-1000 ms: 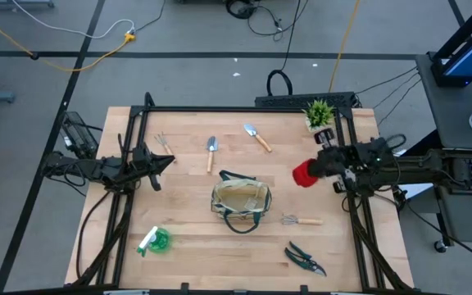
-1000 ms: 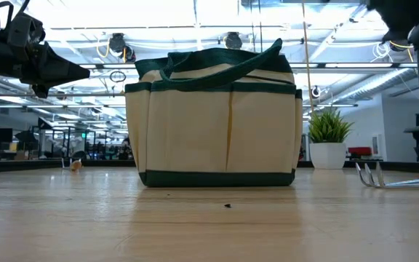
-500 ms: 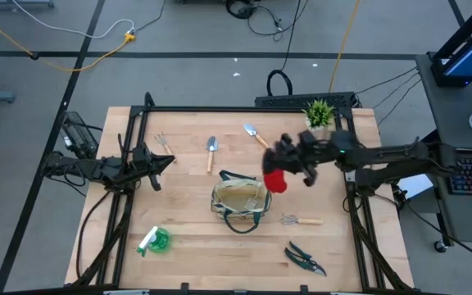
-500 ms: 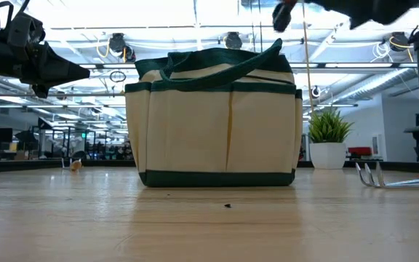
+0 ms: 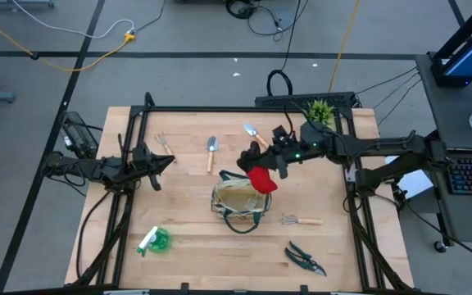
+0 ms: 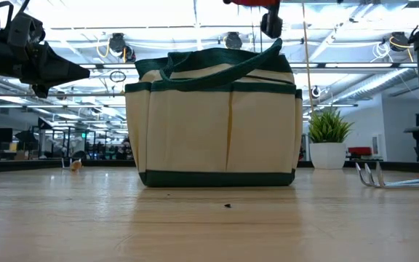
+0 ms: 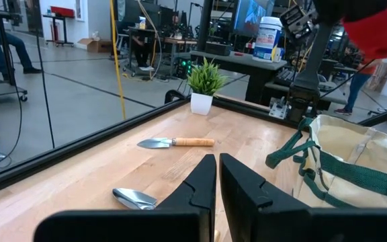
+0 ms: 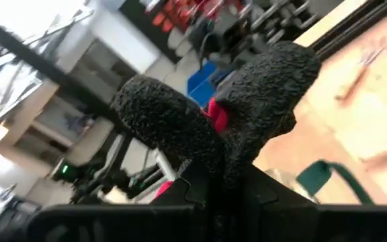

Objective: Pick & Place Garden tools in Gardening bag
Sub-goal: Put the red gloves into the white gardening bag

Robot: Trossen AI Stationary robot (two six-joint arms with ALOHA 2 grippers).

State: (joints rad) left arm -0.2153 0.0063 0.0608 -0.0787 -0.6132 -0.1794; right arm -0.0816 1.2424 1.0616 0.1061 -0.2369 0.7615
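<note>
Above the gardening bag (image 5: 240, 199) at mid-table, the right gripper (image 5: 260, 166) — pinching the red-and-black item (image 5: 260, 179) — is arriving from the right edge, nearing release, while the left gripper (image 5: 156, 161), pressed together, is waiting.

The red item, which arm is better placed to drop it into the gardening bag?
The right. Its gripper already holds the red item above the bag's far rim. The left gripper sits shut and empty near the table's left edge.

- Gardening bag (image 5: 240, 203) mouth lies open from above — its looped handles (image 5: 238, 176) flop outside it.
- Right tool (image 5: 258, 164) with red-and-black item (image 5: 261, 179) hangs over the far rim.
</note>
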